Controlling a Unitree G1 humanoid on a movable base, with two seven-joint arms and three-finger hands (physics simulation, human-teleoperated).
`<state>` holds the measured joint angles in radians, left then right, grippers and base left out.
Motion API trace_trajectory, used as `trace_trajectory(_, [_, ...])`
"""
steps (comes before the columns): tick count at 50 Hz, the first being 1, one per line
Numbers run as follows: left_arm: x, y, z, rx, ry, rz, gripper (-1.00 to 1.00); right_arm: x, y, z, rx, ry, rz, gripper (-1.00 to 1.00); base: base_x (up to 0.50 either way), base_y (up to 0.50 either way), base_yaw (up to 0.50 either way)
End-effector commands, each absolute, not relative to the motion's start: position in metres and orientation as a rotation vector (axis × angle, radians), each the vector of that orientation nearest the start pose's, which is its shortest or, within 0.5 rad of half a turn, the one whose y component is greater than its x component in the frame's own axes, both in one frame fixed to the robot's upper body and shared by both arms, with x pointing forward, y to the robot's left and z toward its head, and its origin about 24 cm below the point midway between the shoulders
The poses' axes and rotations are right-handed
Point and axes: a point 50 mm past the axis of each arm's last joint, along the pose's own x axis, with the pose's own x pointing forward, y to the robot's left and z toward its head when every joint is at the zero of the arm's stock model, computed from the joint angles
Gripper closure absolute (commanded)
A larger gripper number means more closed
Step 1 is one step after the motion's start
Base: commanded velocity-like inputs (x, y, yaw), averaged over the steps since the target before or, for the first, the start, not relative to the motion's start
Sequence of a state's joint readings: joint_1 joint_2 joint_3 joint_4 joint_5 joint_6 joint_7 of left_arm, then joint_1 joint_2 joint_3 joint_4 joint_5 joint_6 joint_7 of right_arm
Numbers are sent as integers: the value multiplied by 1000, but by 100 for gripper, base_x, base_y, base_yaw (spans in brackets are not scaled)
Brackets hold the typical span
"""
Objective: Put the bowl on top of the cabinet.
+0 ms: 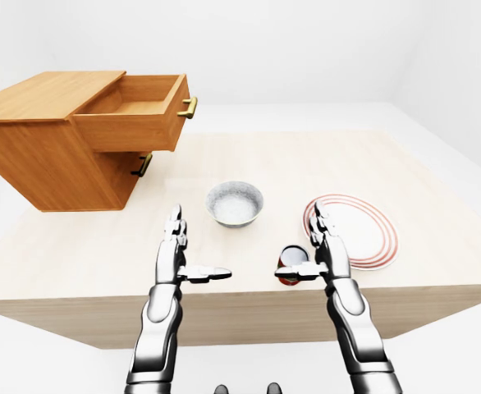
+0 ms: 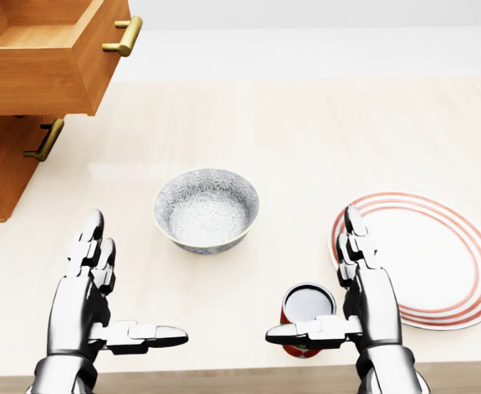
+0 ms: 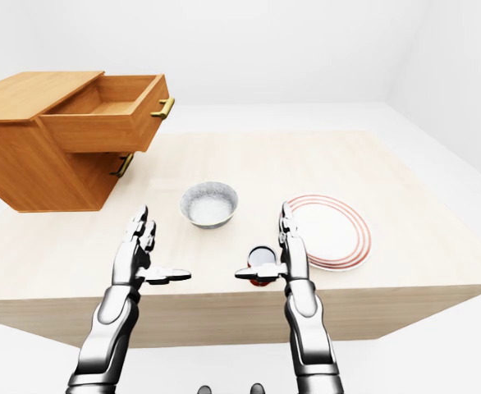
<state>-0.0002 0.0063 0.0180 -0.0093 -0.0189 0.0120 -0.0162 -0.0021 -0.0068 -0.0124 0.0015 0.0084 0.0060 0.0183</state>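
A grey patterned bowl (image 2: 206, 210) sits upright and empty on the light wooden table (image 2: 306, 139), near the middle of the head view. The wooden cabinet (image 1: 48, 139) stands at the upper left with its top drawer (image 1: 134, 111) pulled out; its flat top (image 1: 43, 92) is bare. My left hand (image 2: 113, 287) hovers open below and left of the bowl, thumb pointing right. My right hand (image 2: 331, 283) is open below and right of the bowl. Neither hand touches the bowl.
A red cup (image 2: 307, 318) stands just left of my right palm, near the table's lower edge. A white plate with red rings (image 2: 433, 258) lies to the right. The lower drawer (image 1: 140, 167) is closed, with a brass handle.
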Motion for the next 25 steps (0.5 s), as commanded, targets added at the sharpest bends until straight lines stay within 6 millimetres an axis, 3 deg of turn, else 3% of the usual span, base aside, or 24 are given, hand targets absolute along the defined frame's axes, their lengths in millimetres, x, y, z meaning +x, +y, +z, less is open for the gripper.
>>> trace_trajectory(1, [253,160,46,-41,0,1,-100,255,-158,40,5,15,14,-100,0,0,0])
trace_trajectory(25, [250,155,46,-45,8,-42,-100,256,-158,42,-5,26,4,-100,0,0,0])
